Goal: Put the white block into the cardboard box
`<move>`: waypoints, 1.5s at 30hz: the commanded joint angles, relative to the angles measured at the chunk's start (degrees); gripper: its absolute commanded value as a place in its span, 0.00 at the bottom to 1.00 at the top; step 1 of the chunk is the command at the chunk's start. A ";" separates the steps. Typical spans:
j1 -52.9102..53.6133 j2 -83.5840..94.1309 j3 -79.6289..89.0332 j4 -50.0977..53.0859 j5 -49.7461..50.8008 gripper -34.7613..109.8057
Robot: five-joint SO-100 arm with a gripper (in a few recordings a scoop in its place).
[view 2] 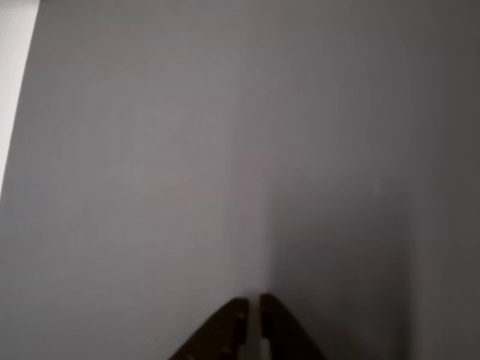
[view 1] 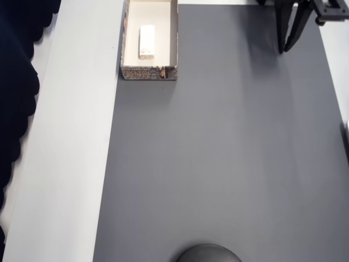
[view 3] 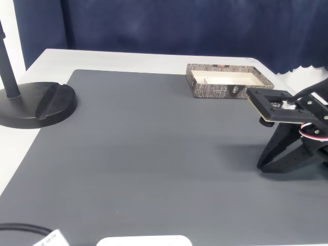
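You see the white block (view 1: 146,41) lying inside the cardboard box (view 1: 174,38) at the mat's far edge. Your gripper (view 1: 283,50) sits well apart from it, tips low over the grey mat (view 1: 218,164), its 2 fingers nearly together and gripping nothing.

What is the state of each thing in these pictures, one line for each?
white block: lying flat inside the box, task's goal reached.
cardboard box: open on top, upright, holding the block.
end effector: shut, empty, fingertips down near the grey mat, away from the box.
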 commanded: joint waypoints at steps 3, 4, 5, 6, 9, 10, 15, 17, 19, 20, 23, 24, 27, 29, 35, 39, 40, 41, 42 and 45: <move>0.79 1.93 1.14 -1.41 -1.05 0.23; 0.88 1.93 1.14 -1.41 -1.05 0.23; 0.88 1.93 1.14 -1.41 -1.05 0.23; 0.88 1.93 1.14 -1.41 -1.05 0.23; 0.88 1.93 1.14 -1.41 -1.05 0.23; 0.88 1.93 1.14 -1.41 -1.05 0.23; 0.97 1.93 1.14 -0.79 -3.96 0.23; 0.97 1.93 1.14 -0.18 -6.68 0.23; 0.97 1.93 1.14 0.09 -7.65 0.23; 0.97 1.93 1.14 0.09 -7.65 0.23; 0.97 1.93 1.14 0.09 -7.73 0.23; 0.97 1.93 1.14 0.09 -7.73 0.23; 0.70 1.93 1.14 0.09 -7.91 0.23; 0.53 1.93 1.14 0.18 -8.35 0.23; 0.53 1.93 1.14 0.26 -9.67 0.23; 0.53 1.93 1.14 0.26 -9.67 0.23; 0.53 1.93 1.14 0.26 -9.67 0.23; 0.53 1.93 1.14 0.26 -9.67 0.23; 0.53 1.93 1.14 0.26 -9.67 0.23; 0.53 1.93 1.14 0.26 -9.67 0.23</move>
